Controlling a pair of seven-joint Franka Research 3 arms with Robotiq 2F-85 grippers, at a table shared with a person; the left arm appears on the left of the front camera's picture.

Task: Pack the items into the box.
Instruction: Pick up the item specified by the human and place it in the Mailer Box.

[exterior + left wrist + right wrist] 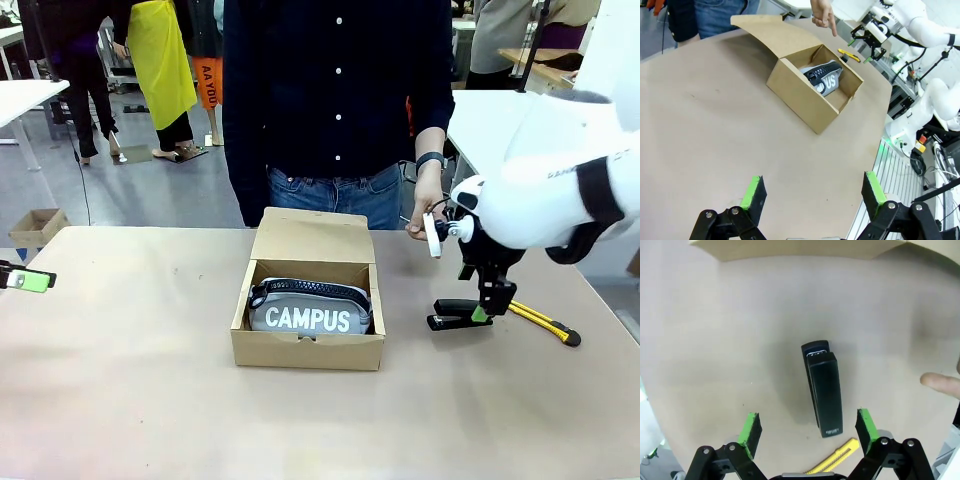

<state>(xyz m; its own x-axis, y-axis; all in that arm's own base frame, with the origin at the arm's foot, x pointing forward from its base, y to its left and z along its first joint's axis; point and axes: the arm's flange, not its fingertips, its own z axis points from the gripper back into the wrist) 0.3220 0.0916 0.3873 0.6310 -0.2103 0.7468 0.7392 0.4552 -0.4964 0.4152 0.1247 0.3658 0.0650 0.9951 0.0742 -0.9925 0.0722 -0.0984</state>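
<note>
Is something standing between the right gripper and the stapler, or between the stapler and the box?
Nothing visible. The open right gripper hangs right over the stapler, and bare table separates the stapler from the open box. The utility knife lies beyond the stapler.

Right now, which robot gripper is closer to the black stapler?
Right. The right gripper hangs open directly over the stapler; the left gripper sits open far off, on the cardboard box's other side.

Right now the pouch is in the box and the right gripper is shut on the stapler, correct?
Not quite. The pouch is in the box, but the right gripper stands open over the stapler, not gripping it; the right wrist view shows this.
</note>
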